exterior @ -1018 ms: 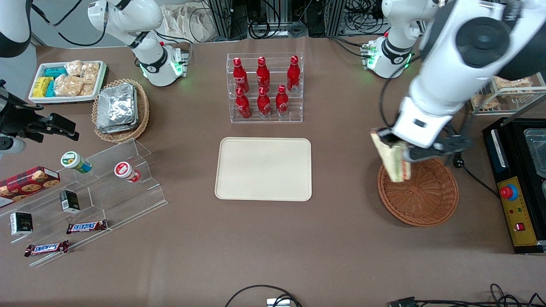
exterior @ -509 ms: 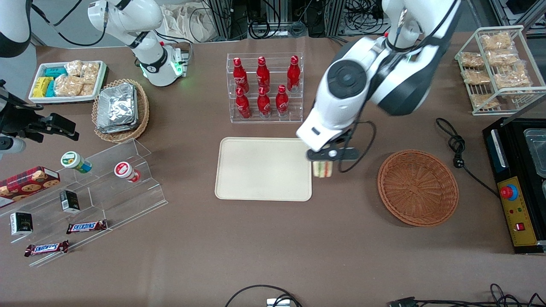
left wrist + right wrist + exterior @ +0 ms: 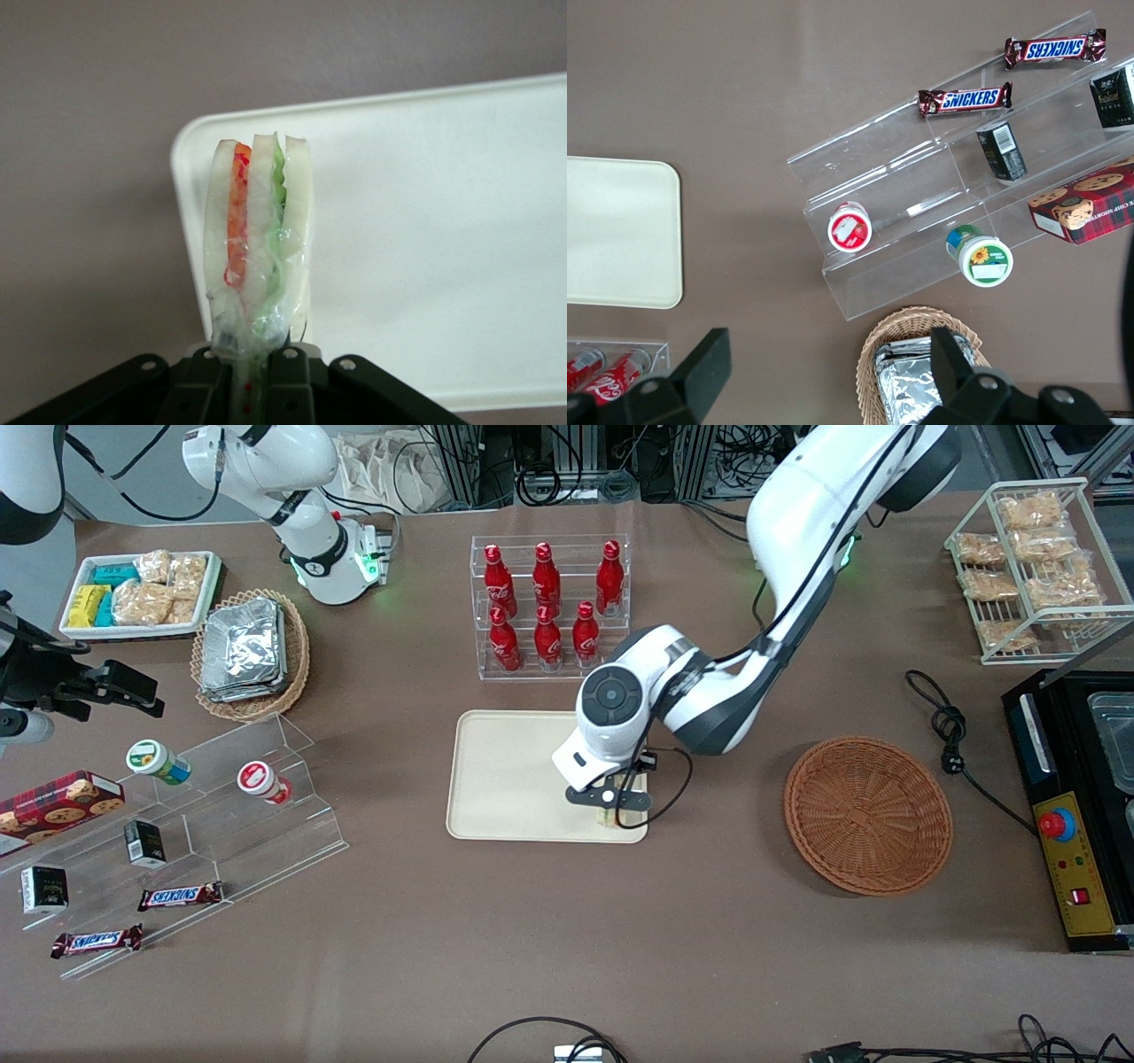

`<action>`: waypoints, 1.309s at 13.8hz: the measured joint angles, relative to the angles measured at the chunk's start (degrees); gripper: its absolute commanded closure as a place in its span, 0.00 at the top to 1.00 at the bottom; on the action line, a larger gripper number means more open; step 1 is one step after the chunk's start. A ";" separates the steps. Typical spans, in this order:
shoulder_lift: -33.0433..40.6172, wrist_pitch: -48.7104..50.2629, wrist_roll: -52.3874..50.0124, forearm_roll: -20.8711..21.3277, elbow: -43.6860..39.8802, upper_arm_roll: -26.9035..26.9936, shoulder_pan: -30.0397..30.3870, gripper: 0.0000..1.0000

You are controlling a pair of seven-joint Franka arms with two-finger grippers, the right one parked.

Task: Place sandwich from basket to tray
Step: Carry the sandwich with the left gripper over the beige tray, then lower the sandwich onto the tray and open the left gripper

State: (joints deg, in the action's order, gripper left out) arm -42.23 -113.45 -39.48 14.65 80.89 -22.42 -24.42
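Observation:
My left gripper (image 3: 611,804) is shut on the sandwich (image 3: 257,239), a plastic-wrapped wedge of pale bread with orange and green layers. It hangs over the corner of the cream tray (image 3: 514,775) nearest the front camera and toward the basket. In the front view only a sliver of the sandwich (image 3: 609,816) shows under the gripper. In the left wrist view the tray (image 3: 425,239) lies under the sandwich, and the gripper (image 3: 257,376) pinches its wrapped end. The reddish-brown wicker basket (image 3: 868,815) is empty, toward the working arm's end.
A clear rack of red bottles (image 3: 549,607) stands farther from the front camera than the tray. A tan basket of foil packets (image 3: 248,651), a white snack tray (image 3: 142,593) and acrylic steps with snacks (image 3: 186,815) lie toward the parked arm's end. A black cable (image 3: 952,731) lies beside the basket.
The gripper carried the sandwich down from above the basket and sideways to over the tray's near corner. The basket is empty.

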 measured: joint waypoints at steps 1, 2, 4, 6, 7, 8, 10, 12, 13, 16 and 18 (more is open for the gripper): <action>-1.25 -0.22 -0.89 1.29 -0.06 0.01 -0.81 0.00; -2.17 -0.28 -2.28 2.89 -0.10 0.02 -1.43 0.00; -3.83 -1.59 -4.66 5.36 -0.12 0.04 -2.07 0.02; -4.82 -2.82 -5.20 5.88 -0.20 0.04 -2.19 0.77; -4.81 -2.82 -5.26 5.88 -0.34 0.02 -2.21 1.00; -4.82 -2.82 -5.31 5.89 -0.48 0.03 -2.21 1.00; -4.82 -2.96 -5.52 5.90 -0.82 0.05 -2.20 1.00; -4.68 -3.09 -5.82 5.89 -1.73 0.06 -2.09 1.00; -4.44 -3.09 -5.88 5.89 -2.16 0.06 -2.04 1.00; -3.39 -3.09 -6.73 5.88 -2.63 0.06 -2.06 1.00; -2.29 -3.12 -9.18 5.88 -2.90 0.06 -2.03 1.00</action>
State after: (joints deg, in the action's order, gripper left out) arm -44.52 -116.57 -48.66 20.53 77.99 -22.36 -26.46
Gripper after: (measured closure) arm 0.000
